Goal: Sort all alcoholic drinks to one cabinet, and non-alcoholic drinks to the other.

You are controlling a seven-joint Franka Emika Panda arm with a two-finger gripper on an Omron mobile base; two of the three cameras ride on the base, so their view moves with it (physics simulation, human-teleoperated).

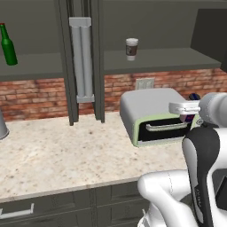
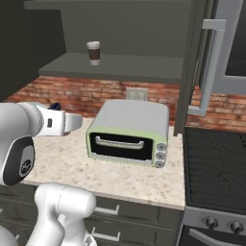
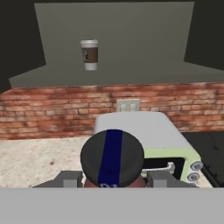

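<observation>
Purple bottle clamped between hand fingers, coffee cup on shelf beyond

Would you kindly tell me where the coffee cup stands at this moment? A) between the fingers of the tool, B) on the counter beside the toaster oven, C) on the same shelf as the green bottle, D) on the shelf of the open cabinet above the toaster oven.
D: the coffee cup stands upright on the cabinet shelf above the toaster oven; the green bottle is in the other cabinet, and the tool holds the purple bottle.
</observation>
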